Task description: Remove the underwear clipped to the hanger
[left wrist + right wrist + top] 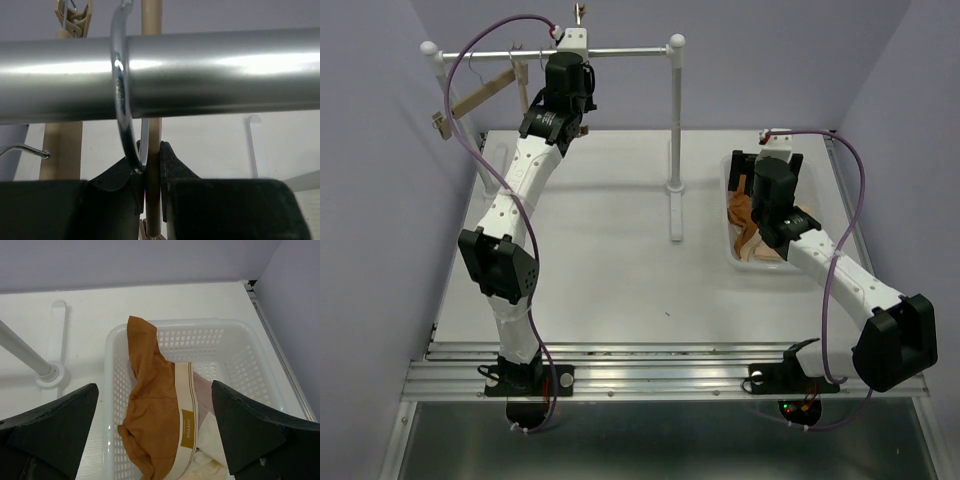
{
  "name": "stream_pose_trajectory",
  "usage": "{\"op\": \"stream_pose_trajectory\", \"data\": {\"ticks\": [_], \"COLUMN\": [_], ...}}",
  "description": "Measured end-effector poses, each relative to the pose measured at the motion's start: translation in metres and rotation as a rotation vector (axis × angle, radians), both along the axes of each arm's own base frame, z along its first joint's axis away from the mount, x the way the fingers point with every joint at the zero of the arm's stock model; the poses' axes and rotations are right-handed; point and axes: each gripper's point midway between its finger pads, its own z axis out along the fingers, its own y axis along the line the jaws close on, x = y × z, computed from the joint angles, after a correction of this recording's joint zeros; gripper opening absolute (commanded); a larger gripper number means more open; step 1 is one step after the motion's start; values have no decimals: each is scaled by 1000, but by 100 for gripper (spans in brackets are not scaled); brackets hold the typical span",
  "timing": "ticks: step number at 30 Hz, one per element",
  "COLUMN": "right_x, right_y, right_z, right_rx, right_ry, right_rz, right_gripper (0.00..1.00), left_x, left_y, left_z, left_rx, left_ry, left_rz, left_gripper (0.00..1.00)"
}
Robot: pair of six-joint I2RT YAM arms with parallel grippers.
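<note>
Rust-brown underwear point(152, 410) lies in the basket point(225, 335) beneath the wide-open, empty right tool point(155, 390); left tool point(151, 162) pinched nearly closed on the hanger point(152, 132), probably steadying it.

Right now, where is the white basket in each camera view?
Top external: the white basket is right of centre, in the upper half.
Left wrist: not in it; the rail crosses this view.
Right wrist: the basket fills the middle and lower part, with brown underwear inside.
Shared landmark: the rack's post, left of the basket in both views.
</note>
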Motion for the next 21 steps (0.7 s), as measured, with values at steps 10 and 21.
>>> {"op": "stream_pose_trajectory", "data": {"ticks": [10, 21], "right_x": [0, -6], "right_y": [3, 8], "right_z": [0, 17], "right_rx": [4, 60], "right_ry": [1, -45], "right_rz": [14, 53], "right_gripper": [100, 100], "left_x": [-3, -52], "left_y": [-6, 1], "left_z": [-6, 48], "left_rx": [-40, -135], "left_ry": [24, -51], "left_rz": [-16, -43], "left_gripper": [59, 99]}}
